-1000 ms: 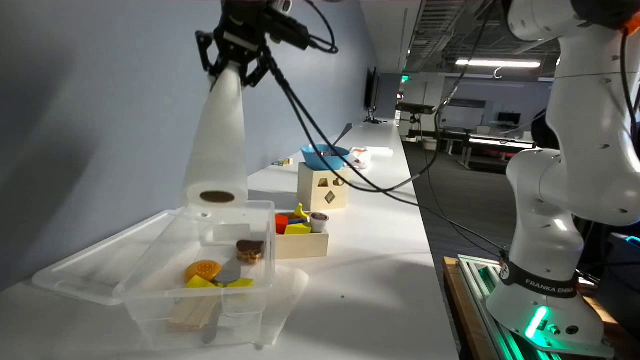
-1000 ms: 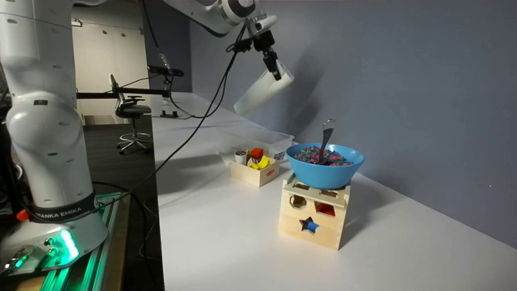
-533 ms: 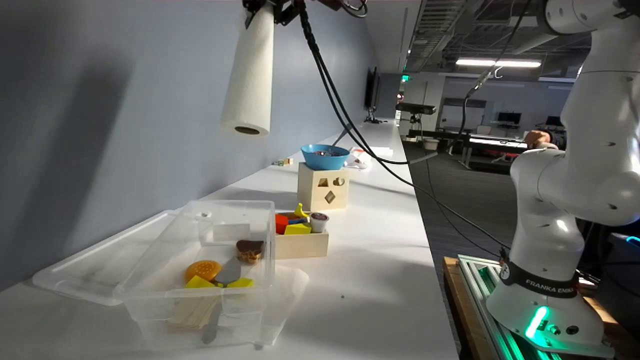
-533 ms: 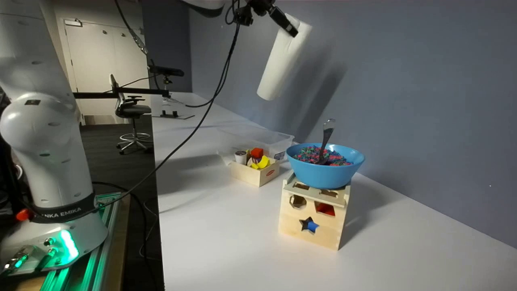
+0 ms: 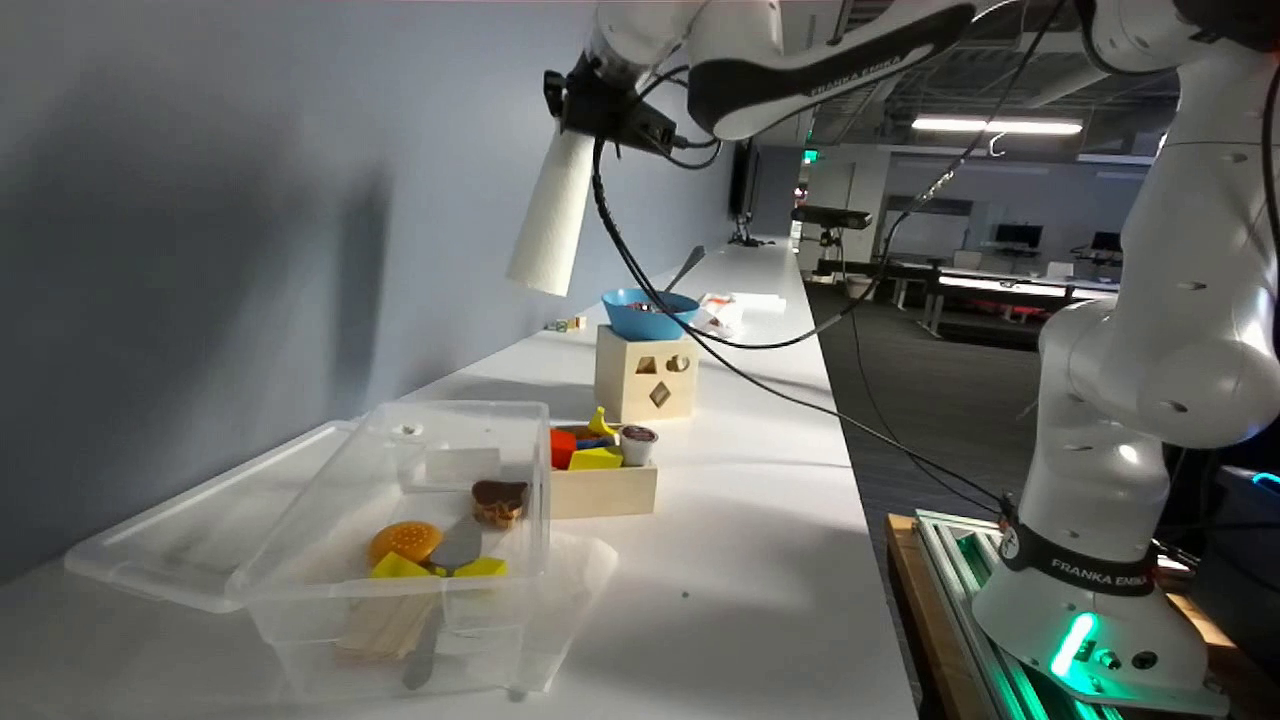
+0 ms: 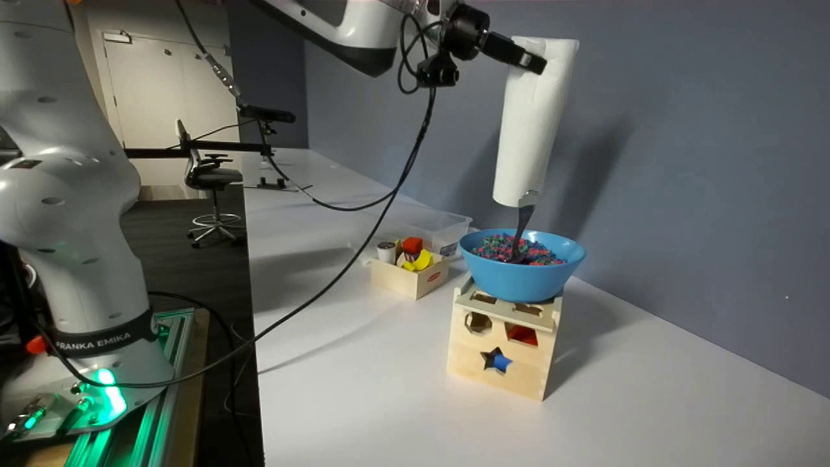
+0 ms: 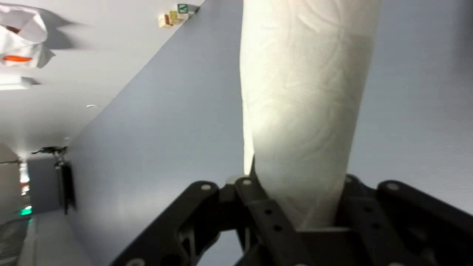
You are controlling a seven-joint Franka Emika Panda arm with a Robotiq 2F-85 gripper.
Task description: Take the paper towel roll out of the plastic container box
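Note:
The paper towel roll [image 5: 553,215] hangs from my gripper [image 6: 532,63], well above the table and near the wall. It is close to upright with a slight tilt in an exterior view [image 6: 535,123]. In the wrist view my gripper [image 7: 300,181] has a finger on each side of the upper end of the roll [image 7: 306,99], pressing into the paper. The plastic container box [image 5: 330,592] stands on the table, apart from the roll. Its clear wall also shows in an exterior view [image 6: 431,224]. Inside it lie a bun [image 5: 405,542], a brown piece [image 5: 498,502] and yellow blocks [image 5: 482,566].
A clear flat lid or tray [image 5: 170,545] lies between box and wall. A small wooden box of blocks [image 5: 605,495] stands beside it. A blue bowl [image 6: 522,285] sits on a wooden shape sorter [image 6: 499,376]; its spoon handle [image 6: 526,211] overlaps the roll's lower end in view.
The roll and gripper have moved from above the container box along the wall toward the bowl. The roll has swung nearer to upright. The box and its contents have not moved.

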